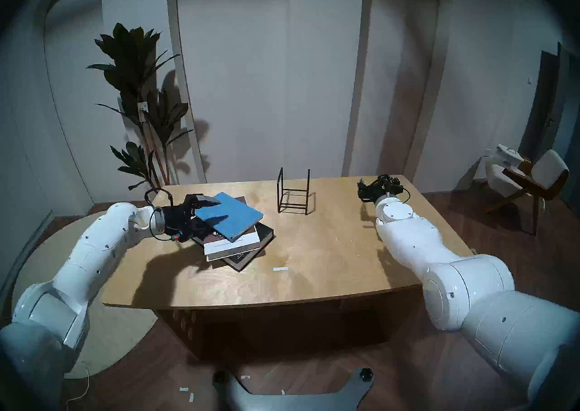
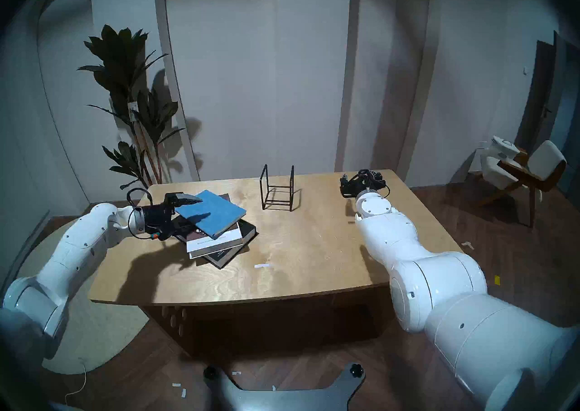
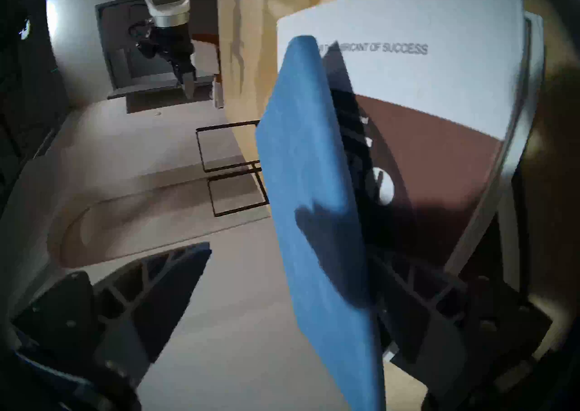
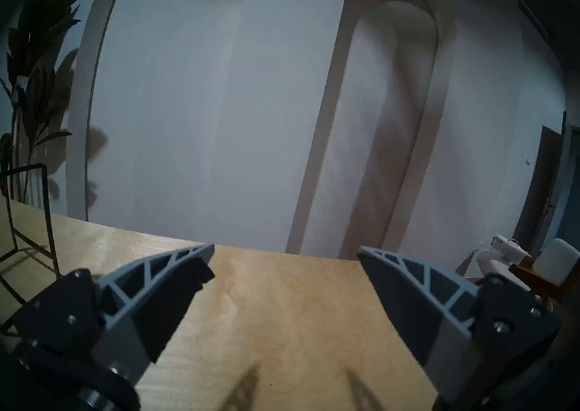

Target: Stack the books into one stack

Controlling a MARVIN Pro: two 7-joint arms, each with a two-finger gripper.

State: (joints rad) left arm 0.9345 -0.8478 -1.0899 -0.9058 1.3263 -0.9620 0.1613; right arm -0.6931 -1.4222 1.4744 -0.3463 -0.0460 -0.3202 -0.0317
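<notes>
Matt, perhaps cloth-covered blue book (image 1: 230, 216); grained wooden table (image 1: 314, 244); thin black metal wire rack (image 1: 293, 192).

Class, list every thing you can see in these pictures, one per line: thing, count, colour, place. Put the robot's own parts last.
blue book: one, blue, top of the pile, tilted
brown book: one, brown cover, white spine, middle
black book: one, black, bottom
wire rack: one, black, table centre back
table: one, light wood
tape strip: one, white, table front
plant: one, dark green, back left
chair: one, white and wood, far right
left gripper: one, black, open around the blue book's edge
right gripper: one, grey, open, empty
</notes>
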